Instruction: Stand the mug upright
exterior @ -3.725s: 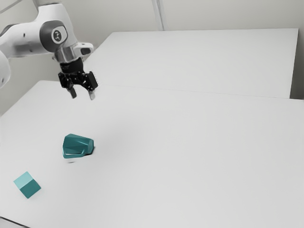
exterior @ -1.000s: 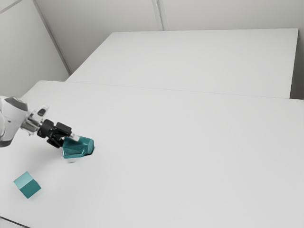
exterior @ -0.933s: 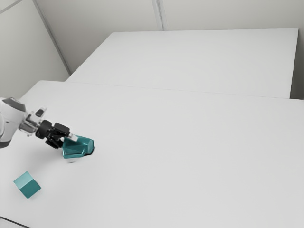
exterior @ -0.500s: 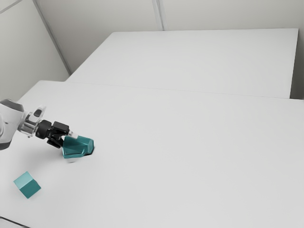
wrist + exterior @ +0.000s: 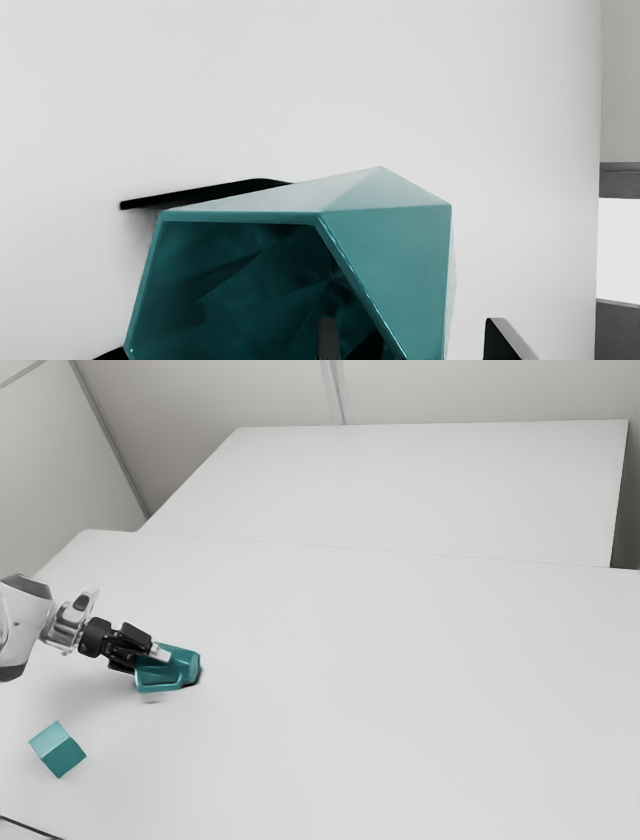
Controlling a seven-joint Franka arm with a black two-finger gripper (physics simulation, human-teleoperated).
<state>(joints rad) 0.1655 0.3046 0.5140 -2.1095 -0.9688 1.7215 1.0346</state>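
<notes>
Teal faceted mug (image 5: 180, 672) lying on its side on the white table (image 5: 350, 700), mouth facing the claw (image 5: 149, 658). Claw spread, straddling the mug's wall: one finger (image 5: 328, 340) within the mouth, the other (image 5: 506, 345) outside, a gap between it and the wall. Teal cube (image 5: 57, 749) on the table, apart from the mug, towards the exterior view's lower left.
</notes>
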